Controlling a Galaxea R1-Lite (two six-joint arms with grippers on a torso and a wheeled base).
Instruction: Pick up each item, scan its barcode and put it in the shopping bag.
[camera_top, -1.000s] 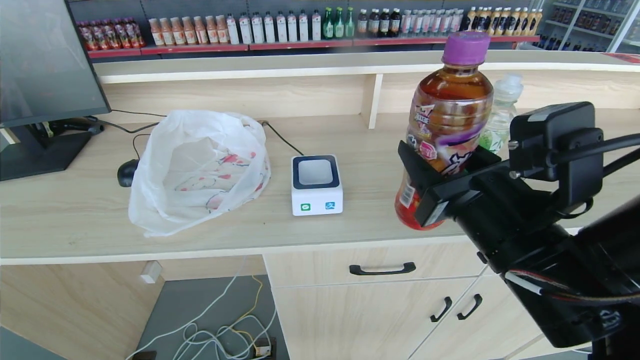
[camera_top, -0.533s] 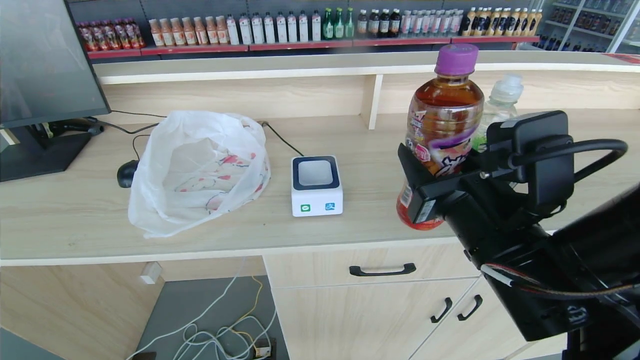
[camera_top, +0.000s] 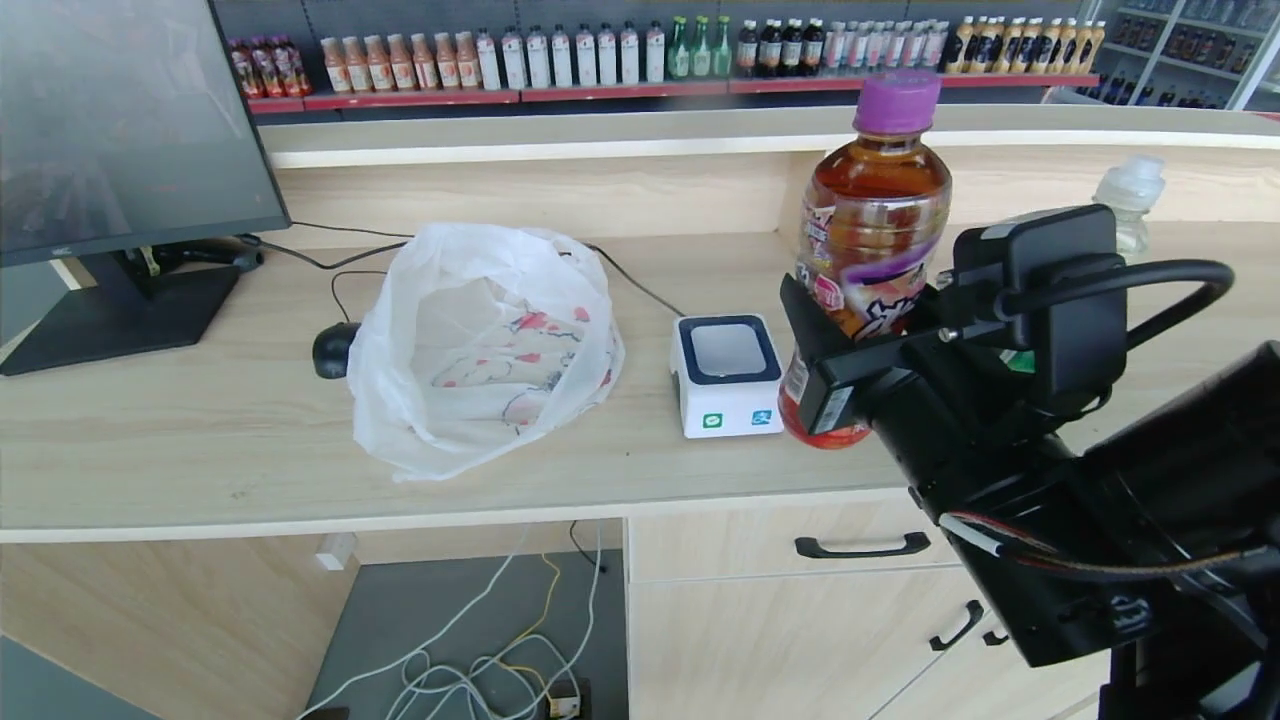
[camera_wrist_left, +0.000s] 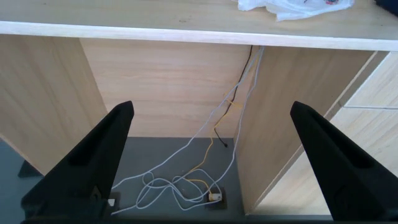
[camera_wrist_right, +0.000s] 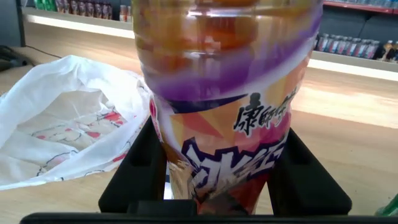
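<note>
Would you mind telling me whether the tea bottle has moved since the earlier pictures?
Yes. The tea bottle has moved left, closing most of its gap to the scanner.

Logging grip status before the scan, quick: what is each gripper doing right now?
Left gripper: open, holding nothing.
Right gripper: shut on the purple-capped tea bottle.

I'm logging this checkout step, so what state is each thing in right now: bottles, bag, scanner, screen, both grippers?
tea bottle: held upright, cap on.
right gripper: shut on the tea bottle.
left gripper: open, empty.
shopping bag: lying on the counter, mouth open.
scanner: window up, uncovered.
clear bottle: standing, cap on.
monitor: screen dark.
</note>
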